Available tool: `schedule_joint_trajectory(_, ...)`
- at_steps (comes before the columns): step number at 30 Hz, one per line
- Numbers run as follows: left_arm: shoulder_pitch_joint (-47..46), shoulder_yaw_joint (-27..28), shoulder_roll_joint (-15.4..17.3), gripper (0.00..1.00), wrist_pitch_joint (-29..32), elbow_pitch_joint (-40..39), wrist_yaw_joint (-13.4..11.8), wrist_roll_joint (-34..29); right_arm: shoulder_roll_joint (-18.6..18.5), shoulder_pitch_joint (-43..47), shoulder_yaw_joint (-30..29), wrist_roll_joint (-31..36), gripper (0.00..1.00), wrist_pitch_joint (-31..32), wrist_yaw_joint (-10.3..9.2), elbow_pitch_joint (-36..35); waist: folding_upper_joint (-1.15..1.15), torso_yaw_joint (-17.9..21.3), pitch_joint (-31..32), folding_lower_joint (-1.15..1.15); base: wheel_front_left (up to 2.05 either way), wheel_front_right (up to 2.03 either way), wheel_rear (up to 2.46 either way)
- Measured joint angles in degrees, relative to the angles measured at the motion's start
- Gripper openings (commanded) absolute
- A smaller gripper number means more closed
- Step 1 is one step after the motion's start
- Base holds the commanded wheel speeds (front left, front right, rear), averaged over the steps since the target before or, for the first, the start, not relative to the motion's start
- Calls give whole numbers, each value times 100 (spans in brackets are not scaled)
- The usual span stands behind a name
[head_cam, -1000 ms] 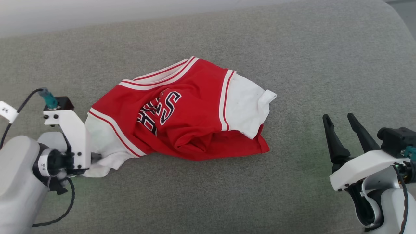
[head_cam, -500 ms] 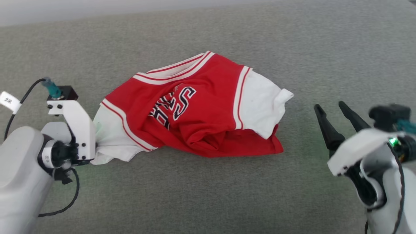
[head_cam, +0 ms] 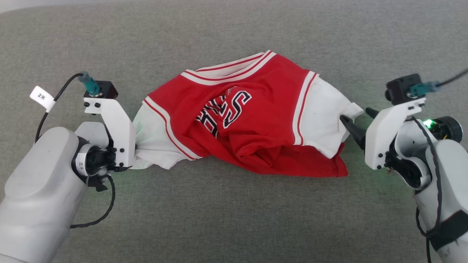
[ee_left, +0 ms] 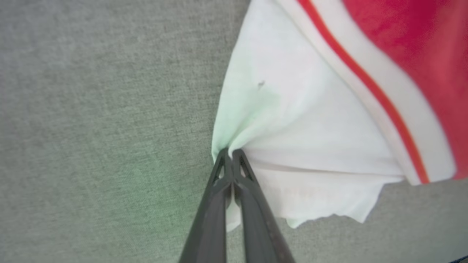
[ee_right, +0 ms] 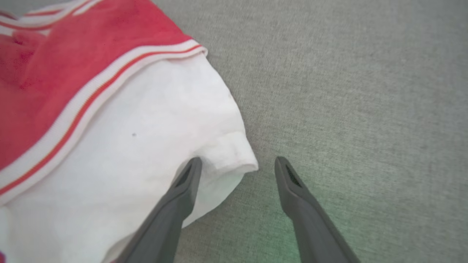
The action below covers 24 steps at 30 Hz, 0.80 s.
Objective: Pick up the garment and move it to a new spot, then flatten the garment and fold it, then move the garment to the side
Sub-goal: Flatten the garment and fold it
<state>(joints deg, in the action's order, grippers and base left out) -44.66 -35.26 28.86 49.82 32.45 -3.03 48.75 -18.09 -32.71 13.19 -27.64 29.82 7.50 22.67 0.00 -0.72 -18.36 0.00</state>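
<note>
The garment (head_cam: pixel 256 120), a red jersey with white sleeves and striped trim, lies crumpled on the grey cushion. My left gripper (ee_left: pixel 229 153) is shut, pinching the edge of the garment's (ee_left: pixel 310 120) white left sleeve; in the head view its fingers are hidden behind the white wrist mount (head_cam: pixel 117 128). My right gripper (ee_right: pixel 237 164) stands open at the tip of the right sleeve of the garment (ee_right: pixel 146 138), one finger lying over the white cloth and the other over bare cushion. In the head view the right gripper (head_cam: pixel 356 118) sits against that sleeve's edge.
The grey fabric cushion (head_cam: pixel 234 219) spreads wide on all sides of the jersey. A pale band runs along its far edge at the top left (head_cam: pixel 22 5). Cables trail from both wrists.
The left gripper has shut on the left sleeve. The right gripper has come in from the lower right to the right sleeve tip. The camera has shifted, so the jersey sits further right.
</note>
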Motion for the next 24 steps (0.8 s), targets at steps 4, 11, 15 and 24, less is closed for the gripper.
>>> schedule_joint_trajectory(4, -66, -7, -89, 0, -91, 149, 92, 9, -55, -302, 264, -113, 41, 546, 0, 367, 0, -104, -27, 0, 0, 0, 0)
schedule_joint_trajectory(11, -168, -10, -222, 0, -214, 411, 223, 51, -275, -719, 478, -422, 0, 1023, 1, 495, 0, -196, -42, 0, 0, 0, 0)
schedule_joint_trajectory(15, -213, -4, -267, 0, -321, 559, 304, 64, -543, -931, 355, -504, 0, 996, 1, 344, 0, -222, -21, 0, 0, 0, 0)
schedule_joint_trajectory(24, -441, 34, -270, 0, -604, 818, 441, 57, -780, -1195, 225, -692, 0, 1063, 1, 192, 0, -227, 95, 0, 0, 0, 0)
